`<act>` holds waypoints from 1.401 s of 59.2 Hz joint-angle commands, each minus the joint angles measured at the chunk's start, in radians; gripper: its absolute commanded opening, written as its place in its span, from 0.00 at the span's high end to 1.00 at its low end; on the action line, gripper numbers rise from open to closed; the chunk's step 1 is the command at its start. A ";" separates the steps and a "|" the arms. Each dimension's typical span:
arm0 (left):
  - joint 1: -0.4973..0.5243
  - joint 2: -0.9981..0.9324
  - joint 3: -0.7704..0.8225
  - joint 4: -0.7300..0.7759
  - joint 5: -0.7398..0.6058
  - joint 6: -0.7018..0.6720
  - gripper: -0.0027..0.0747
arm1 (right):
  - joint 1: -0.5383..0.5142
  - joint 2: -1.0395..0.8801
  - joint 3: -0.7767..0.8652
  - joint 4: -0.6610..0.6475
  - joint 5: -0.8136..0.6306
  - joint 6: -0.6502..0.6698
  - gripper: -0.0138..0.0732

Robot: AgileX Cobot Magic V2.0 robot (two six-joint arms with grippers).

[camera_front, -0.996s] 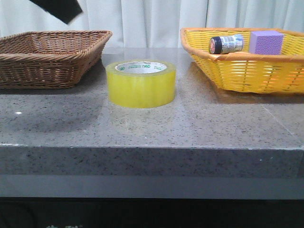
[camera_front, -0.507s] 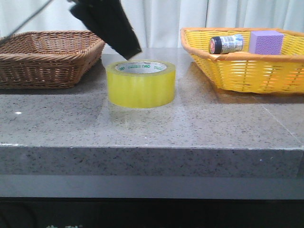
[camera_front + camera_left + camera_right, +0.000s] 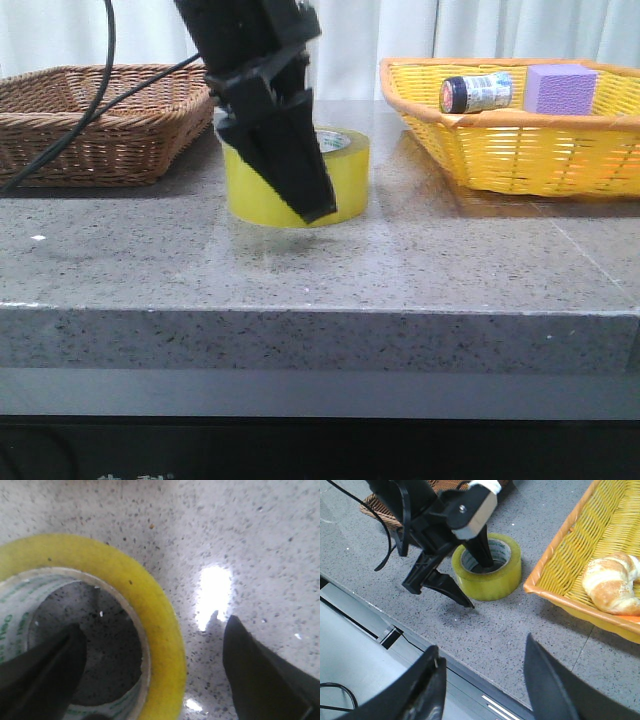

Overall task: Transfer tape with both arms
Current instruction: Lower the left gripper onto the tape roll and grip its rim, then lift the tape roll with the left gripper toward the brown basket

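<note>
The yellow tape (image 3: 346, 176) lies flat on the grey stone table, between two baskets. My left gripper (image 3: 308, 185) is open and straddles the roll's near wall. In the left wrist view one finger (image 3: 45, 670) is inside the core and the other finger (image 3: 260, 675) is outside, with the tape's wall (image 3: 155, 615) between them and clear of both. The right wrist view shows the same on the tape (image 3: 506, 575). My right gripper (image 3: 482, 655) is open and empty, over the table's front edge, short of the tape. It is out of the front view.
A brown wicker basket (image 3: 100, 120) stands at the back left. A yellow basket (image 3: 520, 150) at the back right holds a dark-capped bottle (image 3: 478, 92), a purple block (image 3: 560, 88) and a bread roll (image 3: 612, 582). A black cable (image 3: 60, 150) trails over the brown basket.
My left arm has come down from the upper left onto the tape, and one finger now sits inside the core. The tape has not moved.
</note>
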 commanded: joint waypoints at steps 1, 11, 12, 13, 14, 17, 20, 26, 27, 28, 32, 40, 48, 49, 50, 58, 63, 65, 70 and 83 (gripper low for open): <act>-0.007 -0.026 -0.035 -0.016 -0.024 -0.005 0.26 | -0.002 -0.002 -0.024 0.010 -0.070 -0.002 0.39; -0.007 -0.010 -0.035 -0.014 -0.028 -0.005 0.32 | -0.002 -0.002 -0.024 0.010 -0.070 -0.002 0.39; -0.007 -0.010 -0.035 -0.014 -0.028 -0.005 0.34 | -0.002 -0.002 -0.024 0.010 -0.070 -0.002 0.39; -0.007 -0.010 -0.035 -0.014 -0.028 -0.005 0.36 | -0.002 -0.002 -0.024 0.010 -0.070 -0.002 0.39; -0.007 -0.010 -0.035 -0.014 -0.028 -0.005 0.39 | -0.002 -0.002 -0.024 0.010 -0.070 -0.002 0.39; -0.007 -0.010 -0.041 -0.014 -0.026 -0.005 0.50 | -0.002 -0.002 -0.024 0.010 -0.070 -0.002 0.39; -0.007 -0.010 -0.045 -0.014 -0.024 -0.005 0.59 | -0.002 -0.002 -0.024 0.010 -0.070 -0.002 0.39; -0.007 -0.010 -0.049 -0.014 -0.022 -0.006 0.71 | -0.002 -0.002 -0.024 0.010 -0.070 -0.002 0.39; -0.007 -0.010 -0.049 -0.014 -0.022 -0.010 0.72 | -0.002 -0.002 -0.024 0.010 -0.070 -0.002 0.39; -0.007 -0.010 -0.051 -0.014 -0.022 -0.012 0.73 | -0.002 -0.002 -0.024 0.010 -0.070 -0.002 0.39; -0.007 -0.010 -0.056 -0.014 -0.019 -0.024 0.75 | -0.002 -0.002 -0.024 0.010 -0.070 -0.002 0.39; -0.007 -0.012 -0.092 -0.014 -0.002 -0.062 0.75 | -0.002 -0.002 -0.024 0.010 -0.070 -0.002 0.39; -0.007 -0.014 -0.152 -0.013 0.011 -0.119 0.75 | -0.002 -0.002 -0.024 0.010 -0.070 -0.002 0.39; -0.007 -0.014 -0.160 -0.013 0.014 -0.121 0.75 | -0.002 -0.002 -0.024 0.010 -0.070 -0.002 0.39; -0.007 -0.014 -0.168 -0.013 0.015 -0.126 0.75 | -0.002 -0.002 -0.024 0.010 -0.070 -0.002 0.39; -0.007 -0.014 -0.263 0.004 0.050 -0.187 0.75 | -0.002 -0.002 -0.024 0.010 -0.070 -0.002 0.39; -0.007 -0.014 -0.321 0.013 0.071 -0.216 0.75 | -0.002 -0.002 -0.024 0.010 -0.070 -0.002 0.39; -0.007 -0.014 -0.347 0.020 0.079 -0.230 0.75 | -0.002 -0.002 -0.024 0.010 -0.070 -0.002 0.39; -0.007 -0.014 -0.403 0.064 0.091 -0.291 0.75 | -0.002 -0.002 -0.024 0.010 -0.070 -0.002 0.39; -0.001 -0.014 -0.498 0.327 0.101 -0.586 0.75 | -0.002 -0.002 -0.024 0.010 -0.070 -0.002 0.39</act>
